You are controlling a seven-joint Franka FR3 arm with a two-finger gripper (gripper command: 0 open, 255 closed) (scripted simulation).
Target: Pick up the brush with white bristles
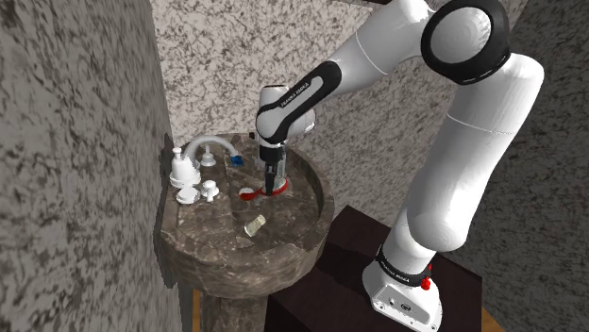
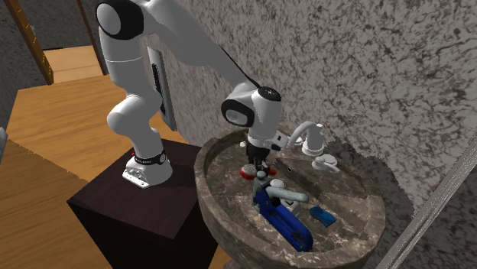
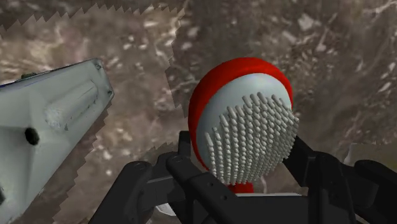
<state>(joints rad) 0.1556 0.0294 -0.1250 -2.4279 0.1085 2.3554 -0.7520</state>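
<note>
A brush (image 3: 245, 124) with a red oval back and white bristles sits between my black fingers, bristles facing the wrist camera. My gripper (image 3: 240, 170) is shut on the brush, one finger clasping each side of its lower part. In the shoulder view the gripper (image 1: 275, 185) points down into the dark marbled sink (image 1: 236, 273), and the brush (image 1: 253, 193) sticks out toward that view's left, just above the basin floor. From the second exterior view the gripper (image 2: 256, 163) hangs over the basin's middle with the brush (image 2: 249, 171) under it.
A white faucet (image 1: 210, 146), a soap dispenser (image 1: 180, 170) and two white knobs (image 1: 198, 193) line the sink's back rim. A small beige item (image 1: 253, 225), a long blue object (image 2: 283, 218) and a small blue piece (image 2: 322, 216) lie in the basin. A grey-white object (image 3: 51, 127) lies beside the brush. Speckled walls stand close.
</note>
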